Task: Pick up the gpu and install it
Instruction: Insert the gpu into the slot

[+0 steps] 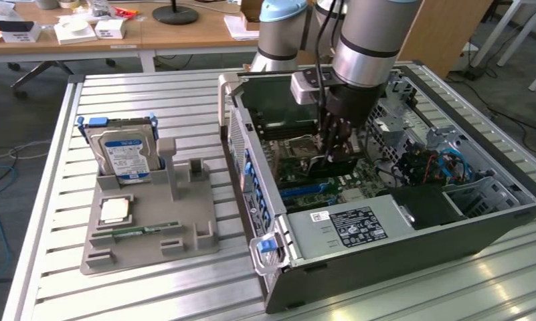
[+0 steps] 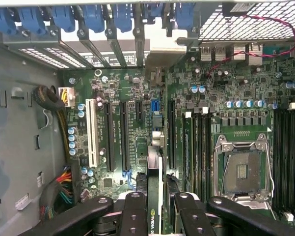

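Black and blade-thin seen edge-on, the gpu [image 2: 156, 172] hangs inside the computer case [image 1: 401, 264], pinched between the dark jointed fingers [image 2: 135, 211] of the claw [image 2: 159, 204], which is closed narrowly on the card's two flat faces. A small green logo shows on the card's upper edge. The card runs parallel to the long black slots [image 2: 109, 137] and the single white slot [image 2: 92, 132] on the green motherboard [image 2: 235, 98] in the case floor. It looks raised above the board rather than seated, and I cannot tell which slot lies under it. The pick-up looks done, and the step in hand seems to be the install, with the card being lined up. Seating it would call for the lower edge to meet one slot squarely along its whole length, and for the metal end to land at the case's rear wall, where blue plastic clips [image 2: 93, 17] sit by perforated steel; a slight tilt would likely jam it. The board is crowded with round silver-topped capacitors and a square metal-framed processor socket [image 2: 241, 169]. Beside the case, on the exterior view's left of it, a grey plastic holder [image 1: 147, 231] on the ribbed aluminium desk [image 1: 160, 294] carries an upright silver hard drive [image 1: 125, 150].
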Available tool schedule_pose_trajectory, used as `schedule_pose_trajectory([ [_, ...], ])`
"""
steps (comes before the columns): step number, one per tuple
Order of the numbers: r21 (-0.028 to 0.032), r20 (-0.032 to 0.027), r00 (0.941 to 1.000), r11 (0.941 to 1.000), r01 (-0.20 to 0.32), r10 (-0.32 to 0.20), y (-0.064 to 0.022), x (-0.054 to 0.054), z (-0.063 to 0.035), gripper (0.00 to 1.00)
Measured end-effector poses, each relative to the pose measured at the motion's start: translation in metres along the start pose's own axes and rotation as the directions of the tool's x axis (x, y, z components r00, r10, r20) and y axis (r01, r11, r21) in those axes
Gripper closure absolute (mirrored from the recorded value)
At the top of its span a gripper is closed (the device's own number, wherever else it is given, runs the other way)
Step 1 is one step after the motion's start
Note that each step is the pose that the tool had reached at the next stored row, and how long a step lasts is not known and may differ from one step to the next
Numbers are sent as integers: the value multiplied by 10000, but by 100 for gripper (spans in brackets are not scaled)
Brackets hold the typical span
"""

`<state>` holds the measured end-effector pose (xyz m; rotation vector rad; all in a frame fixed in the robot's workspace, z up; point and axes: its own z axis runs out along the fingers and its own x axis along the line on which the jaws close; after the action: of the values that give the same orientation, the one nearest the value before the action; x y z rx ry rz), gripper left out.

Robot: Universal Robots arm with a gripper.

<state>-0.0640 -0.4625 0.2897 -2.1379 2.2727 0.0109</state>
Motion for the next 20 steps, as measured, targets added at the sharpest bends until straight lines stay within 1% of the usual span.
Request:
schedule_pose_trajectory([
  [4,1,1,10000,10000,0,0,23,1,0,75],
  [12,0,1,10000,10000,0,0,26,13,0,75],
  [20,1,1,10000,10000,1,-1,72,16,-1,75],
])
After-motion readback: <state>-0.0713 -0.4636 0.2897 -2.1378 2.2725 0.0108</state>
